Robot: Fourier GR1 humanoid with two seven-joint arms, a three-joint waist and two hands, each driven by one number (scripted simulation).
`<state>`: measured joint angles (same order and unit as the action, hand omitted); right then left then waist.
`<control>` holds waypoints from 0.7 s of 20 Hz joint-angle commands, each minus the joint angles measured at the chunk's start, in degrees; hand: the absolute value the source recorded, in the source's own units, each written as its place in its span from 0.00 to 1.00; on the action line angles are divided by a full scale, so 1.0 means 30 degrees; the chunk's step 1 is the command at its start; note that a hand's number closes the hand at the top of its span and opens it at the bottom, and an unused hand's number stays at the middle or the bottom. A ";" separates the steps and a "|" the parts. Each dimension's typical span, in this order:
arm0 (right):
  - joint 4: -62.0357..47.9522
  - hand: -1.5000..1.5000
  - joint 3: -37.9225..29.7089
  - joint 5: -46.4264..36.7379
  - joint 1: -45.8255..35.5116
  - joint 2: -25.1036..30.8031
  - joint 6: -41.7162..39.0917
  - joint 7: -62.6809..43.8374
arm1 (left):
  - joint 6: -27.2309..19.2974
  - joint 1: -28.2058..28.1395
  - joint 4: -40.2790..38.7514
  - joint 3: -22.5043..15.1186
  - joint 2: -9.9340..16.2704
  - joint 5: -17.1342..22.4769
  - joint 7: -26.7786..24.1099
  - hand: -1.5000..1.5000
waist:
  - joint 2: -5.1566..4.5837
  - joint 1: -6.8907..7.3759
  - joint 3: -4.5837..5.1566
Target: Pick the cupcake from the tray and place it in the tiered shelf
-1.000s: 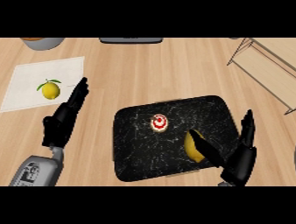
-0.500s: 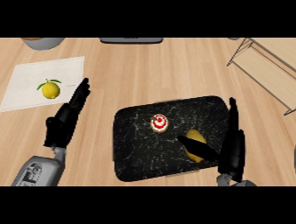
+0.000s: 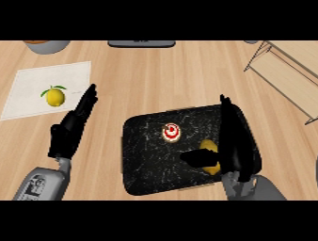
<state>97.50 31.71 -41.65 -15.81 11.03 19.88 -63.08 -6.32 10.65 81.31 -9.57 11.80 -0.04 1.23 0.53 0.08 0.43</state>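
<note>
Two hands show: the right hand (image 3: 233, 143) hovers open-fingered over the black tray (image 3: 148, 155), right of the cupcake (image 3: 171, 132); the left hand (image 3: 71, 129) rests open on the desk (image 3: 155, 80).

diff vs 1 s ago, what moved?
Right hand swung left over the black marbled tray, fingers straight, thumb across the yellow object; nothing grasped. Red-topped cupcake, lemon on the white mat, and left hand unchanged.
</note>
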 commanded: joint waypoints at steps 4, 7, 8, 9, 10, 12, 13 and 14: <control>0.0060 0.00 0.0597 -0.2284 -0.3763 -0.3214 -0.4941 -0.7321 | -0.0127 0.0093 -0.0105 0.0120 -0.0045 -0.0336 -0.0338 0.50 | -0.0086 0.0033 -0.0089; 0.0534 0.00 -0.0365 -0.2544 -0.4029 -0.3601 -0.5604 -0.7361 | 0.0111 -0.0530 0.0519 -0.0129 -0.0122 -0.0236 0.0077 0.50 | -0.0061 0.0029 -0.0112; -0.0039 0.00 0.0723 -0.3329 -0.3499 -0.3614 -0.4513 -0.7368 | 0.0245 -0.0200 -0.0282 0.0432 -0.0006 -0.0013 -0.0459 0.50 | -0.0121 0.0000 -0.0116; -0.0021 0.00 0.0723 -0.2809 -0.3865 -0.3625 -0.4853 -0.7371 | -0.0193 0.0472 0.0228 0.0020 -0.0544 -0.0228 0.0372 0.50 | -0.0051 -0.0006 -0.0099; 0.0277 0.00 0.0146 -0.3280 -0.3906 -0.3633 -0.5347 -0.7374 | -0.0089 0.0275 0.0031 0.0227 -0.0380 -0.0210 0.0231 0.50 | -0.0094 -0.0062 -0.0118; -0.0674 0.00 -0.0138 -0.2768 -0.4585 -0.3644 -0.5309 -0.7377 | -0.0019 -0.0122 -0.0107 0.0355 -0.0360 -0.0107 -0.0314 0.50 | -0.0101 0.0096 -0.0104; -0.0956 0.00 0.0482 -0.3050 -0.4707 -0.3648 -0.5103 -0.7378 | 0.0238 0.0099 -0.0251 0.0244 -0.0315 -0.0115 -0.0354 0.50 | -0.0073 0.0098 -0.0089; -0.1036 0.00 -0.0107 -0.3120 -0.5130 -0.3651 -0.5270 -0.7379 | 0.0161 -0.0205 0.0907 -0.0386 -0.0386 -0.0431 0.0691 0.50 | -0.0039 0.0185 -0.0114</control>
<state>95.57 32.02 -50.09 -27.09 1.32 7.44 -71.41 -6.27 10.68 81.59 -9.42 10.76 -0.81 1.24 0.31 0.29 0.14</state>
